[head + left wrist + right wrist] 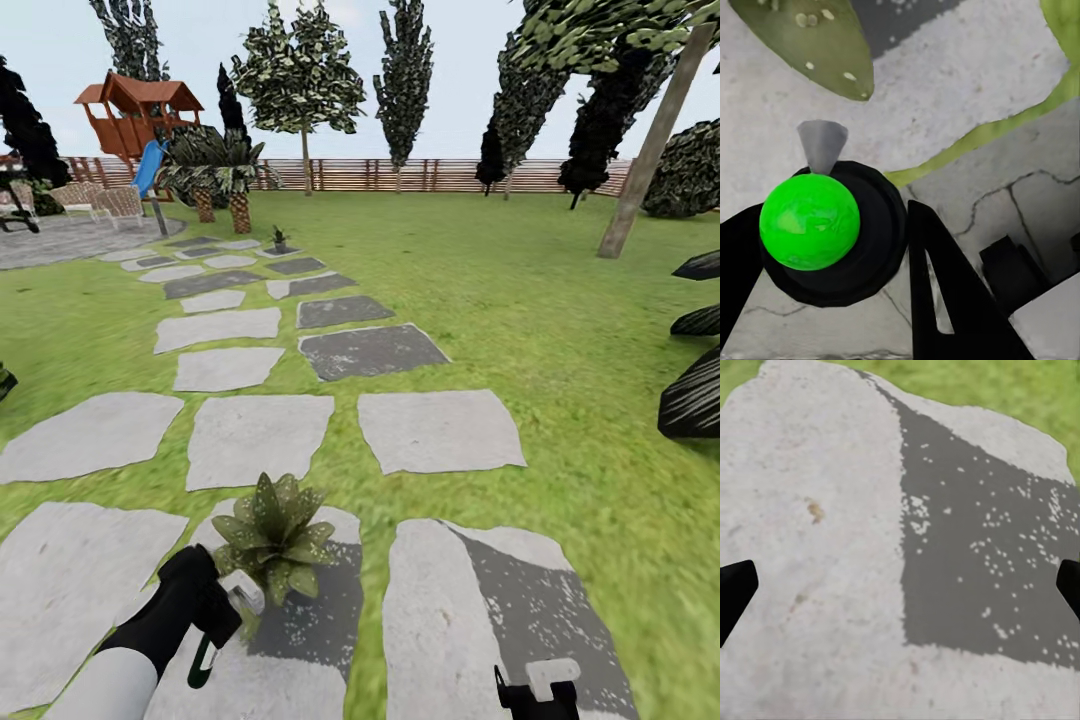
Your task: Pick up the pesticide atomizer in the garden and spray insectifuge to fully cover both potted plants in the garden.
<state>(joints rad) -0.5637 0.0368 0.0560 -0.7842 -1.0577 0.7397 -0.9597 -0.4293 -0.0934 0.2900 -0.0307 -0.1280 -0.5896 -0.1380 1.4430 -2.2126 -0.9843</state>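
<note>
Left gripper [222,612], jaws clamped on the pesticide atomizer [228,612] beside the near potted plant [272,535]; right jaws wide; judged best: sweep nozzle across every leaf.

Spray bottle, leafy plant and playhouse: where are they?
pesticide atomizer [810,221], left wrist view, on its green ball.
potted plant [275,535], head view, middle of its leaves.
wooden playhouse [138,112], head view, on its front wall.
</note>
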